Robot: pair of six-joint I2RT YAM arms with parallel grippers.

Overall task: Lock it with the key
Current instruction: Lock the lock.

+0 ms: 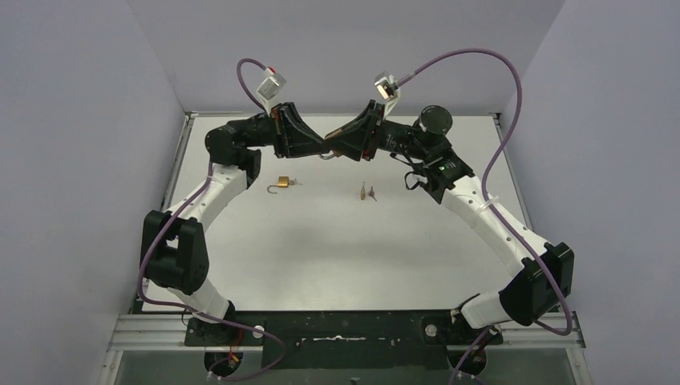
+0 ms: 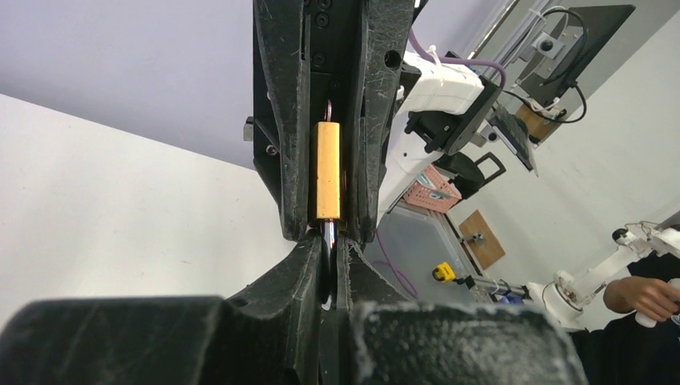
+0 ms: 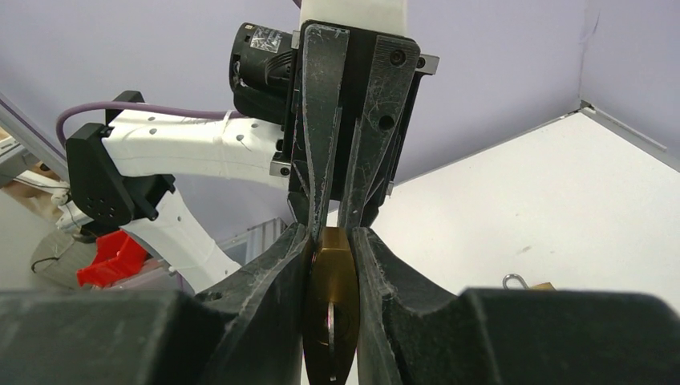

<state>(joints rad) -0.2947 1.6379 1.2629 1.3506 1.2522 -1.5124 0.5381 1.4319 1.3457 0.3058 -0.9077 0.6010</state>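
White tabletop (image 1: 321,257) is seen well below both tools, which meet in mid-air. A brass padlock (image 3: 330,289) is clamped by the right gripper (image 3: 331,238). Its shackle (image 2: 329,231) is pinched in the left gripper (image 2: 328,247), the lock's body just ahead of the fingertips. If the wrists are turned off-axis, the shackle could be twisted out of the pinch.
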